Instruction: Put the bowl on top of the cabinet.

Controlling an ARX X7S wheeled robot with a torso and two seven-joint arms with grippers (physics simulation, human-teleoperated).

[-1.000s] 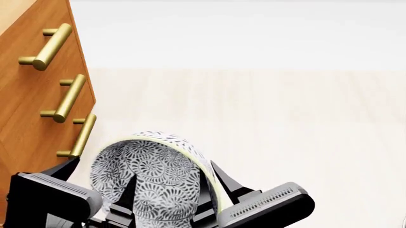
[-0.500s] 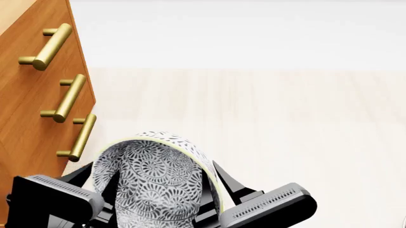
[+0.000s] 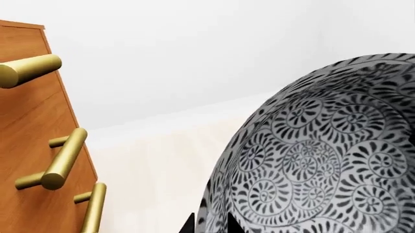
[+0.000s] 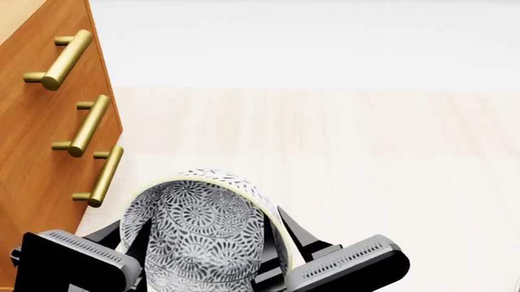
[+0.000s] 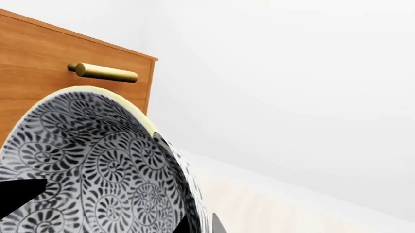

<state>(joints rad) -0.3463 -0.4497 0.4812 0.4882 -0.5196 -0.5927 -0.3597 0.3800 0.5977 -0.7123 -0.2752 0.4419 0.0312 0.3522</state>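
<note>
Bowl (image 4: 199,234) tipped about the same as earlier, each end effector still clamped on its rim beside cabinet (image 4: 36,140).

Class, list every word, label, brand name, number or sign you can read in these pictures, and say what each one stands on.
None: no view shows any readable text.
The bowl bears only a grey floral pattern, no letters.
The cabinet shows plain wood and brass bar handles, unmarked.
The left gripper and right gripper carry no visible label.
</note>
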